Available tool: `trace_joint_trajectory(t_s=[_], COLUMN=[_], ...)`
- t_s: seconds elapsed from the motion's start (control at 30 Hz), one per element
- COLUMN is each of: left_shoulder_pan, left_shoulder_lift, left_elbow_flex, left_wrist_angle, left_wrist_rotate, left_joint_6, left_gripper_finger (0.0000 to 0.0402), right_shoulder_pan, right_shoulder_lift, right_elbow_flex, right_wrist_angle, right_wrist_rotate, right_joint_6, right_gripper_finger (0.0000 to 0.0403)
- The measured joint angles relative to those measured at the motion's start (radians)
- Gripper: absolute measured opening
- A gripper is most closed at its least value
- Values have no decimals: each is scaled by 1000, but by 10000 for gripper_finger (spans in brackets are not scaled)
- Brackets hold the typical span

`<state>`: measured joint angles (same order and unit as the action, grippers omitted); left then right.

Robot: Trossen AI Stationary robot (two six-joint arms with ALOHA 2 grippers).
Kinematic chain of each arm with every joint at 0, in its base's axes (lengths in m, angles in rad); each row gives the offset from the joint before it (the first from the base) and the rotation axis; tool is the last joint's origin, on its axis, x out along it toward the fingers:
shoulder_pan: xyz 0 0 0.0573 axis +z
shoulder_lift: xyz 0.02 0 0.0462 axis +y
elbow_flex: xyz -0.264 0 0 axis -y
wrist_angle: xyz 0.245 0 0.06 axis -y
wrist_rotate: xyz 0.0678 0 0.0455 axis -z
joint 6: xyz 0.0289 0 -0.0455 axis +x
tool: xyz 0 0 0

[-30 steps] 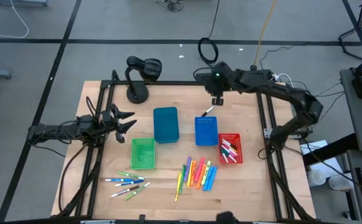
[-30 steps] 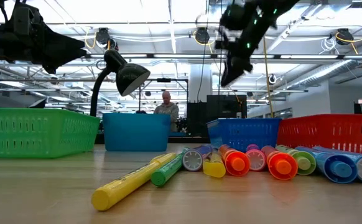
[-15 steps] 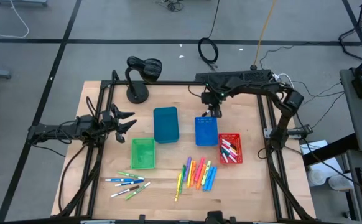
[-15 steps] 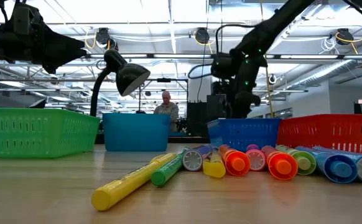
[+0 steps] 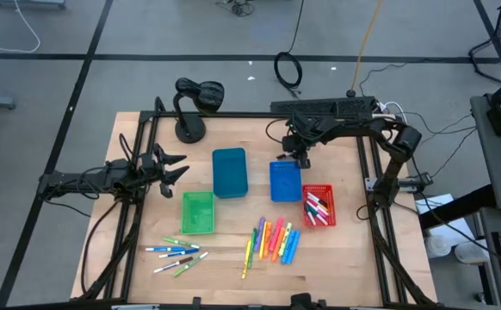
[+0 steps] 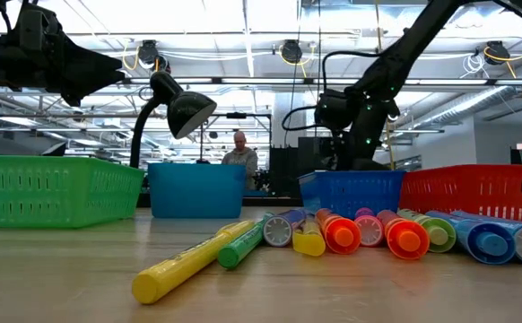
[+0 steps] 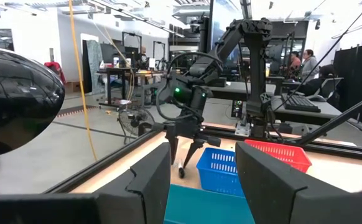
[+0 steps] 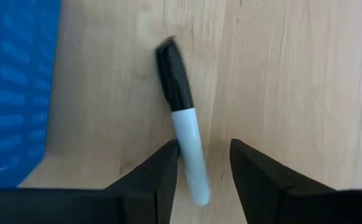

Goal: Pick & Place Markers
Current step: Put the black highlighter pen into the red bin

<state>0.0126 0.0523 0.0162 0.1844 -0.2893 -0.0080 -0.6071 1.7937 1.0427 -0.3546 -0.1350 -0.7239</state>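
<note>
A white marker with a black cap [image 8: 180,118] lies flat on the wood just beyond the far edge of the blue bin [image 5: 285,181]. My right gripper [image 8: 204,148] is low over it, pointing steeply down and open, one finger on each side of the marker's white body. From the left wrist view the same marker [image 7: 181,170] shows below those fingers. My left gripper [image 5: 180,168] waits open at the table's left side, above the surface. Neon markers [image 5: 275,241] lie in a row near the front edge, and white-bodied markers [image 5: 177,256] lie at the front left. My right gripper straddles the marker's white body [image 8: 192,163] from above, with the fingers across the marker. One finger [image 8: 166,168] stands right beside the body; whether it touches, I cannot tell. The marker lies flat on the table.
A teal bin [image 5: 229,172] and a green bin [image 5: 198,212] stand left of the blue one. A red bin [image 5: 318,207] holding several markers stands to its right. A black desk lamp [image 5: 194,108] is at the far left of the table.
My right gripper has come down from high above the table's far side to just over the black-capped marker beyond the blue bin, tipping to point more steeply down. The marker has shifted slightly.
</note>
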Motion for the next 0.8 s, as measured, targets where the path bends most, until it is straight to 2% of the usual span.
trace_joint_trajectory(t_s=[0.23,0.53,0.8], left_shoulder_pan=[0,0,0], left_shoulder_lift=[0,0,0], left_elbow_flex=[0,0,0], left_wrist_angle=[0,0,0], left_wrist_rotate=[0,0,0], left_joint_6=[0,0,0], left_gripper_finger=[184,184,184], right_shoulder_pan=[0,0,0], right_shoulder_lift=[-1,1,1], right_elbow_flex=[-17,-18,-19], right_wrist_angle=[-10,-16,-16], right_wrist_rotate=[2,1,2], right_joint_6=[72,83,101], right_gripper_finger=[116,20,24])
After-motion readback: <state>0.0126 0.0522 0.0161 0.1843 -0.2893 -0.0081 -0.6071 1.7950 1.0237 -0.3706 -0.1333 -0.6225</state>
